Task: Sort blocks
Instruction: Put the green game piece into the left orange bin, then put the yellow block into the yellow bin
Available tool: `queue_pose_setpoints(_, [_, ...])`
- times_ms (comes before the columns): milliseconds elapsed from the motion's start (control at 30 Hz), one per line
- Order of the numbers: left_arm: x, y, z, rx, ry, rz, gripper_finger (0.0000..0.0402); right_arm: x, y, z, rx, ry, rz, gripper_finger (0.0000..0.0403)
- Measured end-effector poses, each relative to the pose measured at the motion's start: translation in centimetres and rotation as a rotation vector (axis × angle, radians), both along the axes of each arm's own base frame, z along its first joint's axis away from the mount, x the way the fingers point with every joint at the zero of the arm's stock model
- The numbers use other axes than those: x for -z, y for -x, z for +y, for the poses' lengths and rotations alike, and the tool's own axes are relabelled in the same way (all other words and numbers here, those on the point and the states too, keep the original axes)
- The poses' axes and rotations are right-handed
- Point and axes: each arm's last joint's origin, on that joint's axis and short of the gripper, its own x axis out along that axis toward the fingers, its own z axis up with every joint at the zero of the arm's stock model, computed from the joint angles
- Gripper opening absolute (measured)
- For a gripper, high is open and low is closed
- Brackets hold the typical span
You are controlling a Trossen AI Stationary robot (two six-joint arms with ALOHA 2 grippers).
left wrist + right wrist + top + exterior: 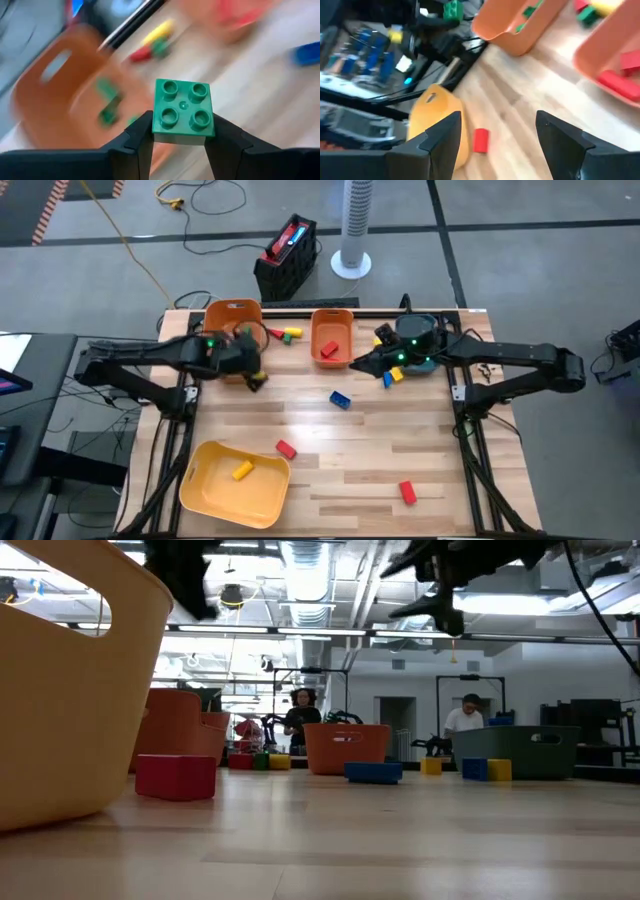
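My left gripper (252, 372) hangs above the table beside the left orange bin (232, 320) and is shut on a green four-stud block (183, 112). Green blocks (106, 102) lie inside that bin. My right gripper (358, 366) hovers open and empty next to the middle orange bin (332, 338); its wrist view shows the fingers spread wide (497, 120). Loose on the wood lie a blue block (341, 398), two red blocks (286, 448) (407, 492), and a yellow and blue pair (392, 375). A yellow block (242, 470) rests in the yellow bin (215, 498). My left gripper pinches the green block between its two fingers (140, 135), one on each of two opposite side walls (156, 122). The studded top faces the wrist camera. The block is lifted clear of the table, over the wood next to the left orange bin.
A teal bin (420, 335) stands at the far right, with blue and yellow blocks (383, 335) beside it. Red, green and yellow blocks (288, 334) lie between the two orange bins. A red block (619, 85) sits in the middle bin. People stand in the room beyond (300, 720).
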Motion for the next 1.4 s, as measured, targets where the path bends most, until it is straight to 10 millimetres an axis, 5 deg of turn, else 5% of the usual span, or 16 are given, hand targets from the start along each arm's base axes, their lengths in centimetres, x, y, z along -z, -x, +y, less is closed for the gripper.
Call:
queue_pose_setpoints(367, [4.5,1.7,8.5,-0.202,0.223,0.009,0.0135,-0.1,-2.0,3.1,-0.065,0.005,-0.09,0.0266])
queue_pose_setpoints(600, [7.7,4.4,11.8,-0.351,0.406,-0.034,0.0136,0.0,-2.3,5.8,-0.113,-0.008,-0.091,0.0266])
queue_pose_setpoints(1233, [8.7,5.4,12.4,-0.341,0.441,-0.001,0.0214,-0.1,-2.3,6.3,-0.056,0.003,-0.106,0.0265])
queue_pose_setpoints(1400, [7.0,4.6,12.5,-0.219,0.44,-0.06,0.0217,-0.1,-2.3,5.9,-0.043,0.007,-0.104,0.0265])
